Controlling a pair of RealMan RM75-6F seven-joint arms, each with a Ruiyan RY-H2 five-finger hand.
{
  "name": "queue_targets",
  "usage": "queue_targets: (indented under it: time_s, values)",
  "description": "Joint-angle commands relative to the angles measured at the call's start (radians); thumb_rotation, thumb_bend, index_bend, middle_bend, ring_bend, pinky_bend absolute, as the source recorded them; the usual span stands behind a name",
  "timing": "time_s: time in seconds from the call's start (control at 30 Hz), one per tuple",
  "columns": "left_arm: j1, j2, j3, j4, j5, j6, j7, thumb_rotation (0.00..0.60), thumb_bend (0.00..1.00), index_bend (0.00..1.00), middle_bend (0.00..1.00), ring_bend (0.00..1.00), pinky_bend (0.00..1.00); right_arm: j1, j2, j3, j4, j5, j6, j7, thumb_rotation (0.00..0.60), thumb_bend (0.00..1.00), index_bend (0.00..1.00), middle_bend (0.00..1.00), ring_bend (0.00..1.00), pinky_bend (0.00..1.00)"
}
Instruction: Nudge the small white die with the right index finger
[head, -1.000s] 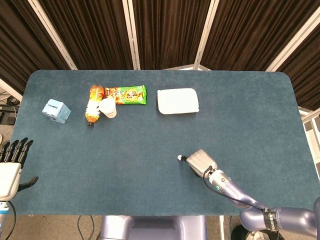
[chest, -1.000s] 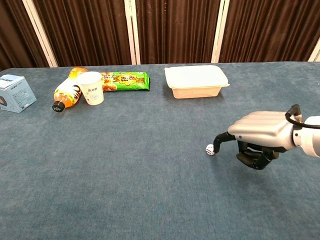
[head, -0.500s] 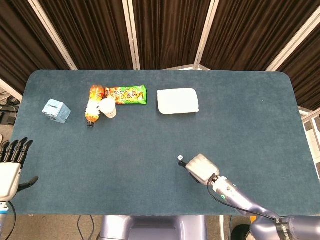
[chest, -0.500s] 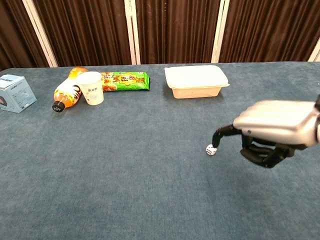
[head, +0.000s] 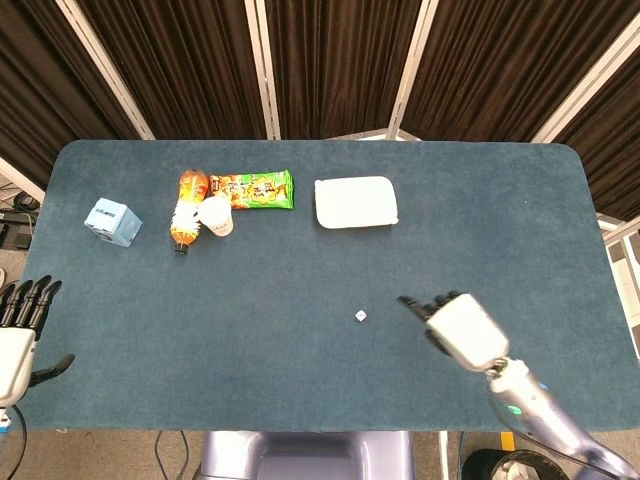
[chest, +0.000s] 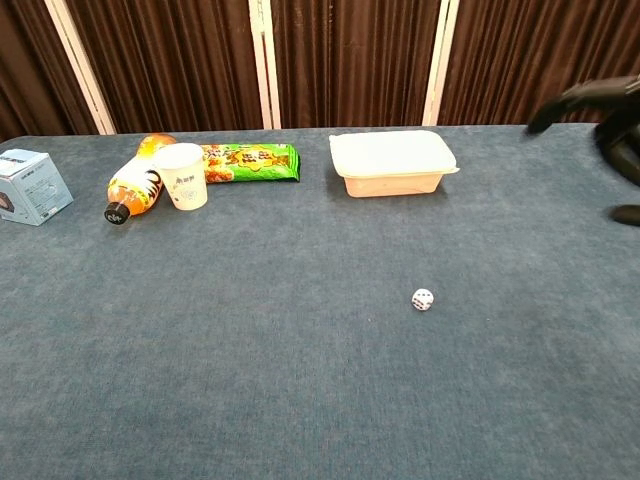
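Observation:
The small white die lies alone on the blue table, right of centre. My right hand hovers to the right of it, lifted off the cloth and well apart from the die. Its fingers are spread with nothing in them, and the index finger points left toward the die. In the chest view only the dark fingers show, at the upper right edge. My left hand hovers at the table's front left corner, fingers straight and apart, holding nothing.
Along the far side lie a light-blue box, an orange bottle on its side, a white paper cup, a green snack packet and a white lidded container.
My right hand has lifted and drawn back to the right, away from the die, and its curled fingers have spread. The die sits in nearly the same spot. The left hand is still.

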Motion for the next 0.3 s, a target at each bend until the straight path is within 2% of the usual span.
queue_targets:
  time_s: [0.03, 0.13, 0.3]
  values:
    - [0.005, 0.005, 0.002, -0.005, 0.009, 0.01, -0.002, 0.6, 0.0, 0.0, 0.0, 0.0, 0.0, -0.139, 0.021, -0.013, 0.117, -0.027, 0.159, 0.075, 0.6, 0.0, 0.0, 0.12, 0.06, 0.04]
    - [0.008, 0.008, 0.005, -0.01, 0.012, 0.012, 0.013, 0.6, 0.0, 0.0, 0.0, 0.0, 0.0, -0.196, 0.026, -0.013, 0.121, 0.012, 0.198, 0.106, 0.6, 0.0, 0.0, 0.0, 0.0, 0.0]
    - [0.007, -0.005, 0.005, -0.008, 0.015, 0.01, 0.059, 0.6, 0.0, 0.0, 0.0, 0.0, 0.0, -0.272, 0.04, -0.007, 0.095, 0.079, 0.23, 0.15, 0.6, 0.0, 0.0, 0.0, 0.0, 0.0]
